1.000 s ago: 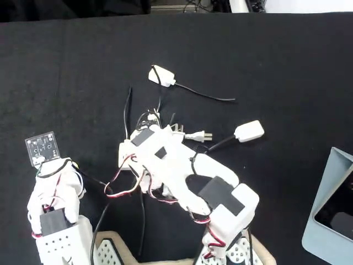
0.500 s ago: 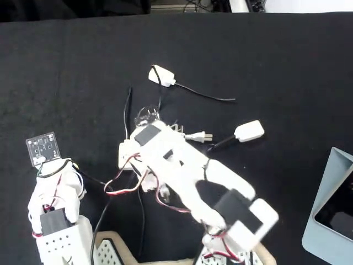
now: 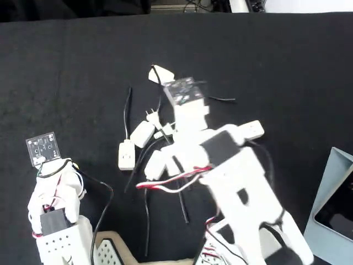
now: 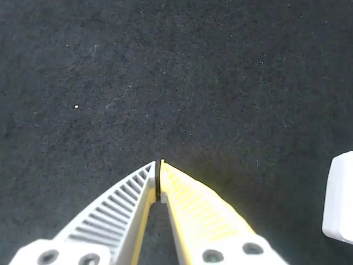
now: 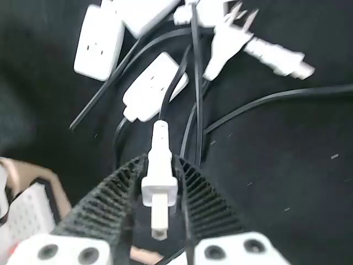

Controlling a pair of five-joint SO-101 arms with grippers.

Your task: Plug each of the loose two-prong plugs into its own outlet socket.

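Plug with bare prongs lies just beside a socket mid-worktop in the high view. Left wrist view: left gripper pinched together, empty. Right wrist view: right gripper clamps a second plug by its body. It looks light, hard and probably slippery, with its cord tugging, so the flat sides seem best to hold.

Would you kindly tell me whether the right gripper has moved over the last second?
Yes. The right gripper, shut on a plug, has risen mostly straight up, with only a small shift sideways.
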